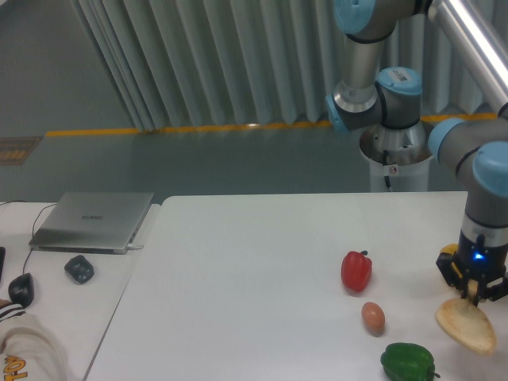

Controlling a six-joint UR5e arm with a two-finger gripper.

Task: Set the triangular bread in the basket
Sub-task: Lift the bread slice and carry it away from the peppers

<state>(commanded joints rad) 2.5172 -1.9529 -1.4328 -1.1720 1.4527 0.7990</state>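
The tool [476,290] pinches the top edge of the triangular bread [467,325], which hangs tilted below it at the far right of the surface [238,270] — apparently just clear of it, beside the green pepper [408,362]. No basket shows in view, so its place cannot be told. To carry well, I'd keep the pinch firm and the motion smooth — a thin slice held by one edge could swing or slip — and pass above the egg [373,317] and red pepper [356,271].

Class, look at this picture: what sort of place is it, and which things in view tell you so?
Probably a robotics lab or workshop, not a kitchen. An industrial arm's gripper holds the triangular bread over a plain white table, a closed laptop lies on a side desk, and yellow floor tape runs along a corrugated wall.
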